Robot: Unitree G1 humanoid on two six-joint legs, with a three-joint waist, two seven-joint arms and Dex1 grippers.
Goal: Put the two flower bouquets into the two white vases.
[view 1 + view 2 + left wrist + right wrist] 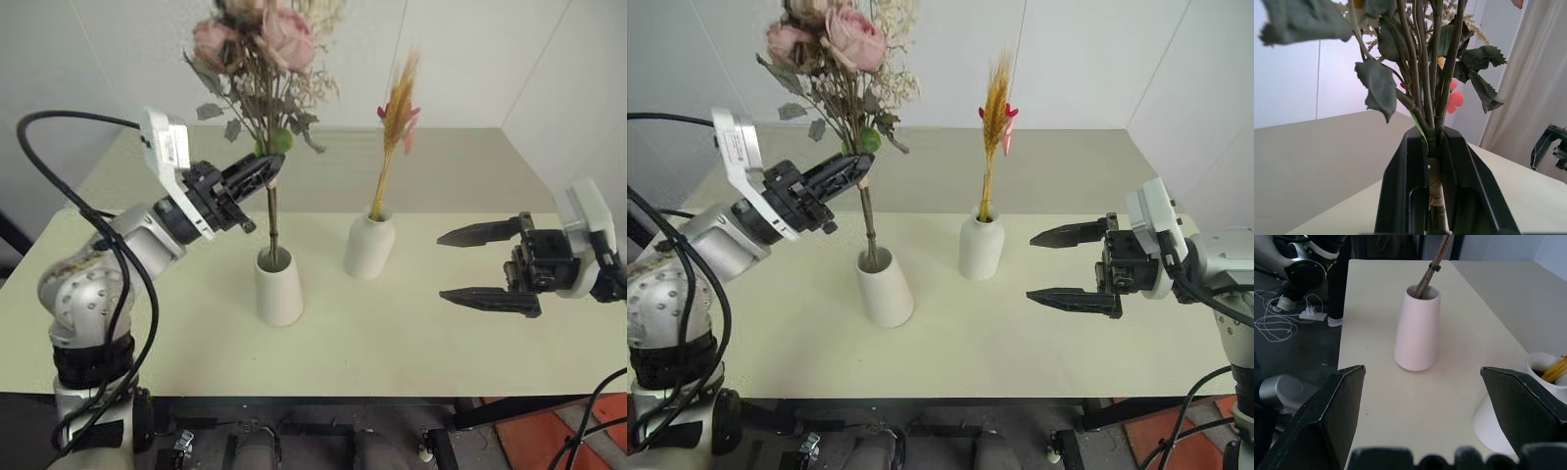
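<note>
Nearest the camera, the left gripper [266, 174], two black fingers on a silver arm, is clamped on the dark stem of the bushy bouquet of pink roses with green leaves and pale sprigs [260, 59], just below the foliage. The stem's lower end sits inside the wide mouth of the plain tapered white ceramic vase [278, 289], which stands upright on the pale cream table [392, 343]. Just beside it, the bottle-shaped white ceramic vase with a narrow neck [369, 245] holds the slim golden wheat-like bundle with small pink blooms [397, 127], standing free of any grip. The right gripper [490, 266] hangs over the table, well apart from both vases, fingers spread wide and empty. By this reading one bouquet is placed; the roses are still being lowered and not yet released.
</note>
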